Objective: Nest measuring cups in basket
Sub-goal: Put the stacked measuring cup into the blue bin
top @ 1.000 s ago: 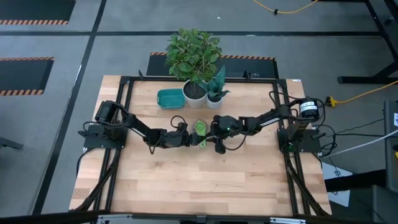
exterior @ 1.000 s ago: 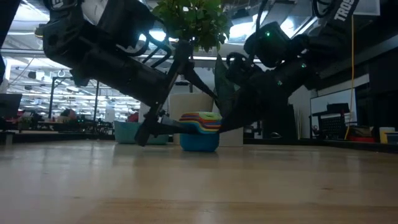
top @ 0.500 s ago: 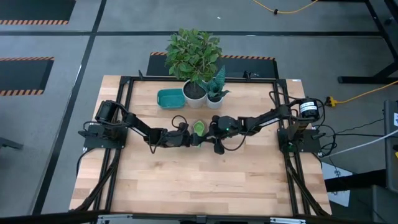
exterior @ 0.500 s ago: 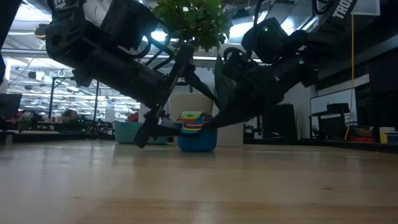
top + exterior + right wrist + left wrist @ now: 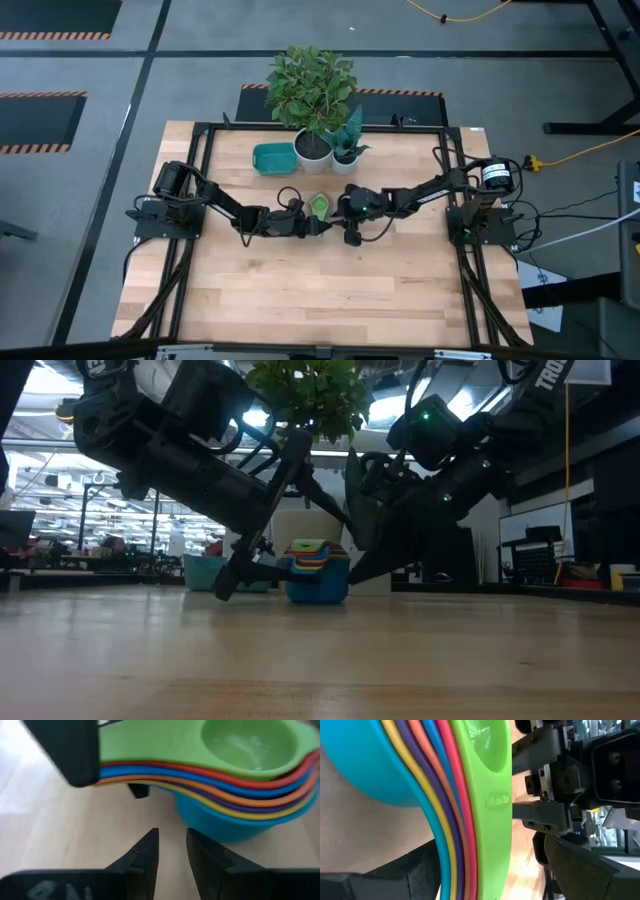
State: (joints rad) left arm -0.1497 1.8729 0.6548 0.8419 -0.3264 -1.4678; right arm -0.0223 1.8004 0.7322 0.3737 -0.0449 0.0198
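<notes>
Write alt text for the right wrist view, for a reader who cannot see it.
A nested stack of measuring cups, green on top and light blue at the bottom, rests on a pale wooden table. The right tool is just short of the stack, its two dark fingers a narrow gap apart with nothing between them. One dark finger of the left tool lies over the stacked handles.

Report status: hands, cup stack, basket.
Left hand spread around the stack's handles. Right hand empty, nearly closed, beside the nested measuring cups at mid-table. Basket empty, beside the plant pots.
</notes>
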